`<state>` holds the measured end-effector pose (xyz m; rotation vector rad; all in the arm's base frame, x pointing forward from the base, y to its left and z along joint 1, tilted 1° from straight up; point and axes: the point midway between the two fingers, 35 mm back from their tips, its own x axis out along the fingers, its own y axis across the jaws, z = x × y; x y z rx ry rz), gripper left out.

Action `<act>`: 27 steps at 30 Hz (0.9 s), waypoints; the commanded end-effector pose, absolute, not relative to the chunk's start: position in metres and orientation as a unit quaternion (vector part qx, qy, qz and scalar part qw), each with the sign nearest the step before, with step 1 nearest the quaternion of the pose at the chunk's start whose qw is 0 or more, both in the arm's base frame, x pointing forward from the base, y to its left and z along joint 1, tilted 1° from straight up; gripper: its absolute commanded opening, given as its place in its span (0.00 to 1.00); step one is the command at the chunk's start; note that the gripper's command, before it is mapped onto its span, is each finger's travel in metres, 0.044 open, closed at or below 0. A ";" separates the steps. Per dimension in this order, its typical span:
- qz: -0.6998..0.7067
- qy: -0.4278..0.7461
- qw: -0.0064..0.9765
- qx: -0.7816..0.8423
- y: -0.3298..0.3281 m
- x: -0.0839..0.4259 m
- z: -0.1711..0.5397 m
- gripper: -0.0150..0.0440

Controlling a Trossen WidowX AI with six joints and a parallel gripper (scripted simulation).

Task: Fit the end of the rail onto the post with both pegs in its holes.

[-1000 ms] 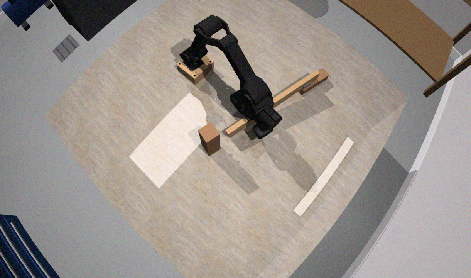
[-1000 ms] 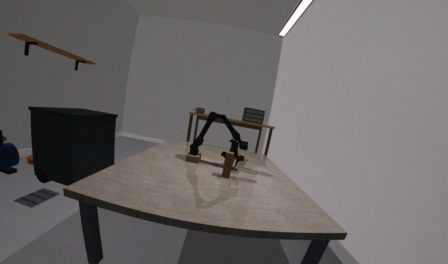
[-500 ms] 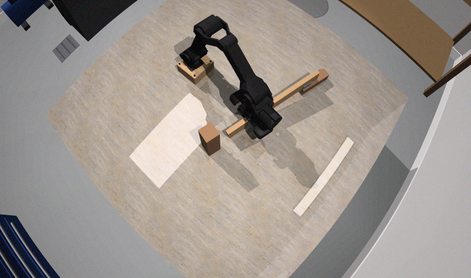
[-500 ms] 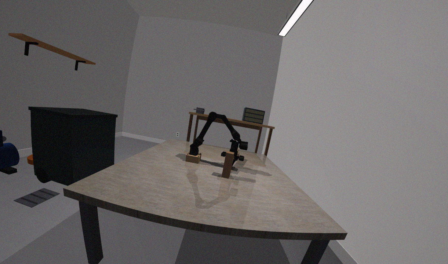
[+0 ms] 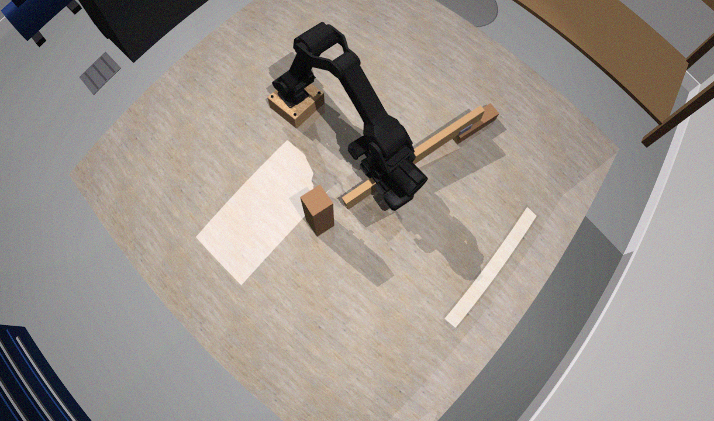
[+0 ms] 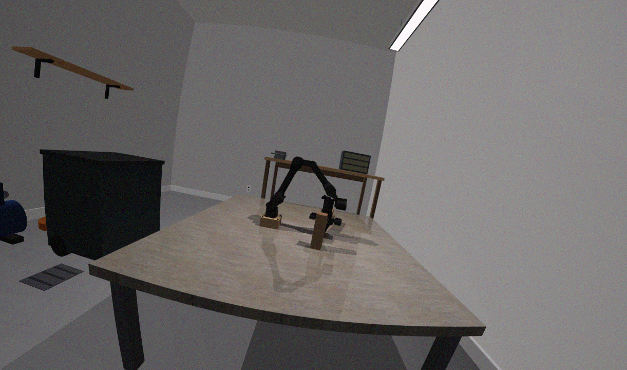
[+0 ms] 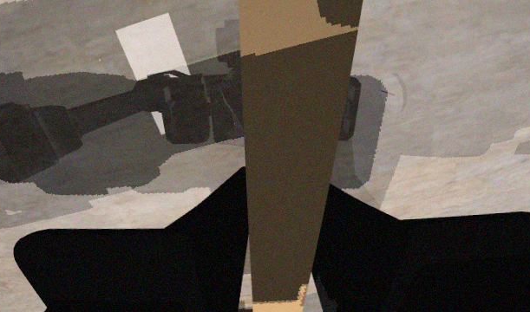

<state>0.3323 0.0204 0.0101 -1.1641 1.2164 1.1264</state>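
The long light-wood rail slopes down from the footboard block to the table. Its far end is at the bracket; its near end is low at the table, a short gap from the post. The brown post stands upright. Its pegs cannot be made out, and the holes in the rail's end are not visible. My gripper is shut on the rail, a finger on each side, nearer its near end. In the exterior view the post hides much of the gripper and rail.
The arm's wooden base block stands on the table, to the left of the rail in the exterior view. Bright light patches and arm shadows lie across the table top. A dark cabinet stands beyond the table's edge.
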 end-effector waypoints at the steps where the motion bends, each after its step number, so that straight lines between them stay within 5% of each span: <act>1: 0.472 0.510 0.531 -0.485 0.020 0.332 0.012 0.25; 27: 0.472 0.510 0.531 -0.485 0.020 0.335 0.025 0.25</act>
